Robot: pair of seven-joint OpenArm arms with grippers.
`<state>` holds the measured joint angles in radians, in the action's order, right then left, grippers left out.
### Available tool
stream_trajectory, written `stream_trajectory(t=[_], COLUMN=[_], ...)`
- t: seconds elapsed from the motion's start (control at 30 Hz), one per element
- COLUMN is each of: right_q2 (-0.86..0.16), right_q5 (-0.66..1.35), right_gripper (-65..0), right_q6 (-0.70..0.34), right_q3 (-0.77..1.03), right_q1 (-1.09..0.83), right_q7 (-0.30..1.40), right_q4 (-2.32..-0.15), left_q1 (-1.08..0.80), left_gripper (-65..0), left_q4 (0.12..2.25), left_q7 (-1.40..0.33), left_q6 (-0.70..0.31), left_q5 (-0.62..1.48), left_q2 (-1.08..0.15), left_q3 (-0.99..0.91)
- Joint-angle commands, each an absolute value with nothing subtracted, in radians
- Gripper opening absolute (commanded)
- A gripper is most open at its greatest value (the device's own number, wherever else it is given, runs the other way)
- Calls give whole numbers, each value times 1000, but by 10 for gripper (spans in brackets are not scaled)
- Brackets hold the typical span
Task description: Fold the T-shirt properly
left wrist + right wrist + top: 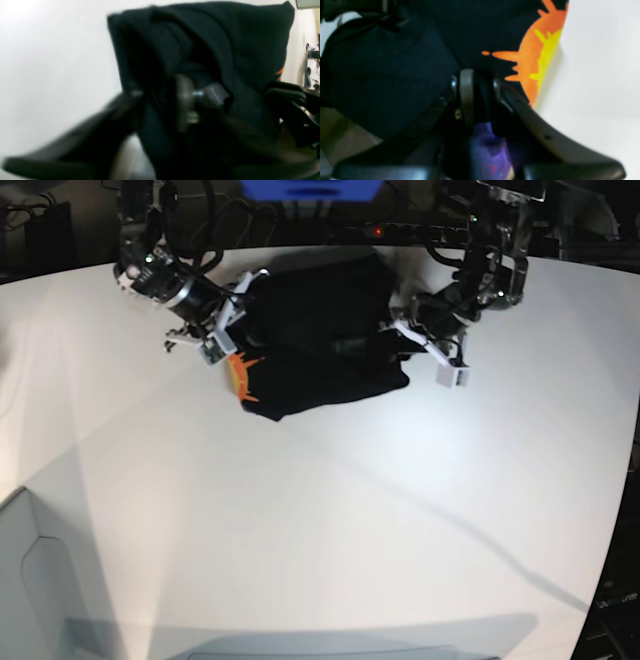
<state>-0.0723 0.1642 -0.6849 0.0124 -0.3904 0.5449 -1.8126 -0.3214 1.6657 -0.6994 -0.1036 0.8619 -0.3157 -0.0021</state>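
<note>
Left wrist view: the left gripper is sitting low in the picture, badly blurred, with the black T-shirt bunching in a thick fold directly ahead of and over its fingers. Dark cloth is lying between and around the jaws, but the blur is hiding whether they are gripping it or standing free, so I cannot tell. A sliver of orange print is peeking out at the far right edge of the cloth. The white table is filling the space to the gripper's left.

Right wrist view: the right gripper is pinching a fold of the T-shirt between its two fingers, which are standing close together with black cloth running through the narrow gap. Purple print is showing just below the jaws, nearer the wrist. Beyond the fingertips and to their right, an orange and yellow splash print is running along the shirt's edge, where it is meeting the bare table.

Base view: both arms are reaching in from the far side of the table, one at each end of the T-shirt, likely so that the cloth can be carried over evenly. The shirt is lying as a compact, doubled-over dark mass between the two grippers, its orange print turning out beside the right gripper. The left gripper is at the opposite edge.
</note>
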Motion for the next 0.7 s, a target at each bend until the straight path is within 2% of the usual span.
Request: stream_trajectory(t=[0.0,0.03,0.1,0.17,0.37,0.67], right_q2=[-77,-77,-76,-74,-33,-28], right_q5=[166,166,166,166,168,168], right_gripper=[-565,-565,-565,-565,-563,-561], right_q6=[-698,-698,-698,-698,-698,-698], right_q3=[16,16,16,13,19,82], right_q1=[-389,-389,-389,-389,-417,-432], right_q7=[539,539,539,542,550,550], right_q4=[-1825,-1825,-1830,-1848,-1997,-2037], left_q1=[-335,-346,-364,-400,-513,-556], left_gripper=[-329,-254,-143,-95,-90,-88], left_q4=[1692,1712,1767,1817,1876,1893], left_q7=[-697,-696,-696,-696,-696,-690], left_q6=[-90,-90,-90,-90,-97,-97], left_q5=[866,872,874,874,877,872], left_q2=[-334,-344,-364,-381,-375,-280], left_q3=[-12,-15,-18,-47,-176,-84])
